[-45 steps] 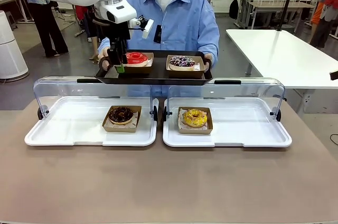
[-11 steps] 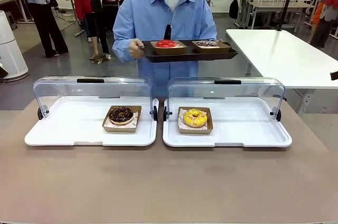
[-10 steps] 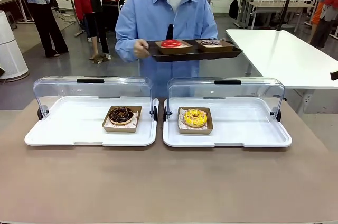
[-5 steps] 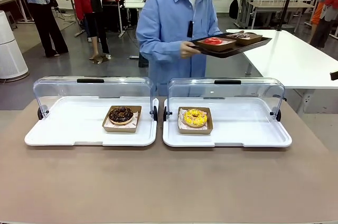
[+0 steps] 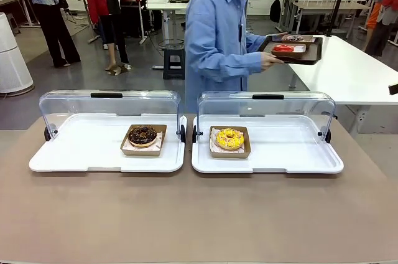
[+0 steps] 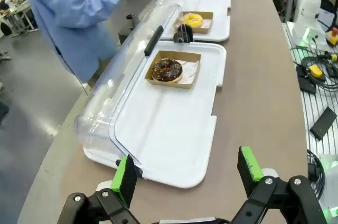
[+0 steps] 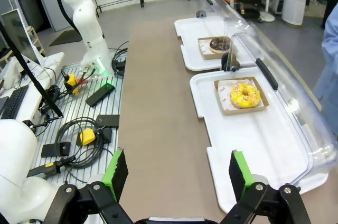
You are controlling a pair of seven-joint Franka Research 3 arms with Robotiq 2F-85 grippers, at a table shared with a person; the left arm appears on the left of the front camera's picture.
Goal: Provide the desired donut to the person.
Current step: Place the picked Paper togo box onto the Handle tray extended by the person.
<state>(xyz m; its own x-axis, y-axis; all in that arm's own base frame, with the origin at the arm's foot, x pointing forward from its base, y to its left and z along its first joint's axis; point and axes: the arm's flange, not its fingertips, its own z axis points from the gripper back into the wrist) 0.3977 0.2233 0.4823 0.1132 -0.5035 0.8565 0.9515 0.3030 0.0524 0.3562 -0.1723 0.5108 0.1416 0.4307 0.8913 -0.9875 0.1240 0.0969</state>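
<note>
At upper right of the front frame the person [image 5: 217, 40] carries off the red donut [image 5: 283, 48], while our left gripper [image 6: 187, 174] and right gripper [image 7: 179, 174] stand spread apart and empty, well short of it.

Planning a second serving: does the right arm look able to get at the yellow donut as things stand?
Probably yes. The clear lid is swung back behind the yellow donut, leaving its white tray open toward the right gripper, which is open and empty.

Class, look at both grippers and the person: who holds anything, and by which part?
Both the left gripper and right gripper hold nothing, jaws open. The person's hand holds the dark rectangular serving tray by its near edge.
</note>
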